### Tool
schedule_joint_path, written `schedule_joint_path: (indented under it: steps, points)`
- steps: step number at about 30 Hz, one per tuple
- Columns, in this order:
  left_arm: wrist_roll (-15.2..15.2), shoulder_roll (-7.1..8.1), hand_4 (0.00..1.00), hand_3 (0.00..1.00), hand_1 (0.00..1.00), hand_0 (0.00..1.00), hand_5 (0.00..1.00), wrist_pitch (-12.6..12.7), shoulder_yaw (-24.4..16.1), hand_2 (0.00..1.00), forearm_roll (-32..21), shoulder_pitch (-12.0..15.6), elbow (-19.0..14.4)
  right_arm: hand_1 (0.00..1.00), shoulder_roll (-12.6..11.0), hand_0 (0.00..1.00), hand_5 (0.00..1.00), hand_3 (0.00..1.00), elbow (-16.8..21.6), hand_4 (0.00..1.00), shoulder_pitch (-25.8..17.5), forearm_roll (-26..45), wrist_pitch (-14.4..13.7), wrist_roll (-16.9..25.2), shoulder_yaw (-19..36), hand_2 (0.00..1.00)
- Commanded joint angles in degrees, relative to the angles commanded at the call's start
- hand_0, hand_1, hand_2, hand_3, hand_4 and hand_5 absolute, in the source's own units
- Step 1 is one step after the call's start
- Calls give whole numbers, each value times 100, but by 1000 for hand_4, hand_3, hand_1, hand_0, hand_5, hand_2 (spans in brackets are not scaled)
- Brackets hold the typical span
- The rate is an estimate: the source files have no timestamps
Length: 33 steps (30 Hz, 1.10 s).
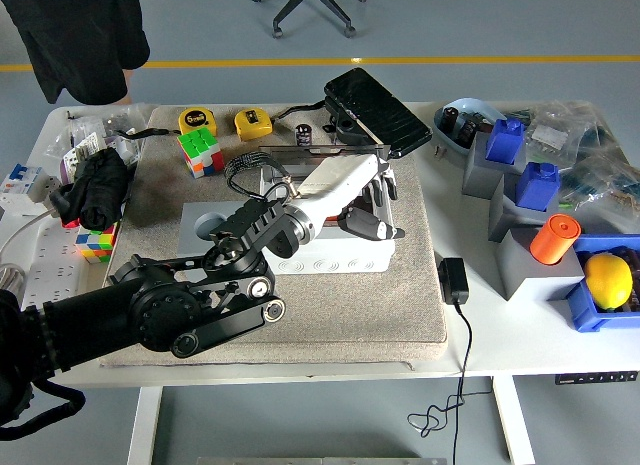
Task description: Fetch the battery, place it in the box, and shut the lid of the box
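A white box point(330, 257) stands in the middle of the grey mat point(425, 295), with its clear lid point(300, 155) raised at the back. My left hand point(375, 210) reaches in from the lower left and hovers over the right part of the box's opening. Its fingers are spread and I see nothing in them. A thin strip of the orange battery shows in the box; the hand and forearm hide most of the box's inside. The right arm is not in the picture.
Behind the box lie a black case point(375, 110), a small dark cylinder point(303, 134), two yellow tape measures point(252, 122) and a colour cube point(198, 150). A power adapter point(453, 281) and grey and blue bins sit right. A person in black point(85, 35) stands far left.
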Motion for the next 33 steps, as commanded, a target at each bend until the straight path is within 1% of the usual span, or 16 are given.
schedule_joint_path:
  steps: [1, 2, 5, 7, 8, 13, 14, 17, 19, 20, 23, 25, 26, 31, 32, 33]
  points:
    - [-21, 45, 998, 479, 460, 292, 288, 10, -64, 432, 1, 52, -92, 605, 0, 592, 444, 557, 0, 928, -3, -3, 0, 0, 6, 580]
    - [-45, 85, 998, 470, 462, 298, 316, 29, -119, 428, 1, 100, -171, 605, 1, 592, 444, 557, -1, 928, -6, -4, -1, 1, 13, 580]
    - [-162, 222, 998, 470, 462, 298, 316, 126, -301, 428, -24, 246, -420, 605, 4, 592, 444, 557, -2, 928, -16, -8, 1, 0, 20, 580]
    - [-184, 311, 998, 470, 462, 298, 316, 151, -417, 428, 4, 341, -573, 605, 8, 592, 444, 557, -3, 928, -20, -9, 1, -1, 24, 580]
    - [-183, 347, 998, 469, 463, 301, 331, 150, -459, 429, 16, 379, -631, 605, 9, 594, 444, 557, -1, 928, -23, -12, 0, 1, 29, 580]
    - [-219, 578, 998, 469, 463, 301, 331, 164, -715, 429, 37, 634, -872, 605, 11, 594, 444, 557, 1, 928, -21, -26, 0, 1, 62, 580]
    - [-243, 603, 998, 471, 471, 316, 345, 181, -747, 449, 36, 663, -888, 605, 11, 592, 444, 556, 3, 928, -23, -29, 0, 1, 67, 579]
    - [-564, 724, 998, 471, 471, 316, 345, 458, -953, 449, -48, 784, -935, 605, 10, 592, 444, 556, -8, 928, -29, -32, 0, -3, 82, 579]
    - [-697, 757, 998, 471, 471, 316, 345, 565, -1096, 449, -99, 813, -928, 605, 9, 592, 444, 556, -7, 928, -33, -34, 1, -2, 88, 579]
    - [-743, 765, 998, 531, 669, 637, 368, 591, -1173, 582, -85, 817, -921, 605, 11, 592, 444, 556, -9, 927, -33, -31, 3, -4, 82, 579]
    - [-835, 767, 998, 531, 669, 637, 368, 648, -1422, 582, -73, 773, -877, 605, 17, 592, 444, 556, -3, 927, -27, -26, 4, -2, 74, 579]
    - [-802, 758, 998, 531, 669, 637, 368, 618, -1505, 582, -53, 727, -830, 605, 19, 592, 444, 556, 1, 927, -24, -24, 4, -1, 70, 579]
    - [-748, 747, 998, 668, 775, 774, 413, 567, -1534, 725, -46, 683, -773, 605, 20, 592, 444, 556, 3, 927, -21, -21, 5, -1, 67, 579]
    - [-461, 666, 998, 668, 775, 774, 413, 307, -1475, 725, 29, 453, -467, 605, 11, 592, 444, 556, 11, 927, -14, -16, 4, -4, 54, 579]
    - [-420, 651, 998, 706, 775, 790, 460, 261, -1451, 722, 38, 413, -419, 605, 9, 591, 444, 556, 11, 927, -11, -17, 5, -5, 52, 579]
    - [-372, 630, 998, 706, 775, 790, 460, 201, -1419, 722, 37, 366, -363, 605, 7, 591, 444, 556, 12, 927, -10, -15, 5, -5, 53, 579]
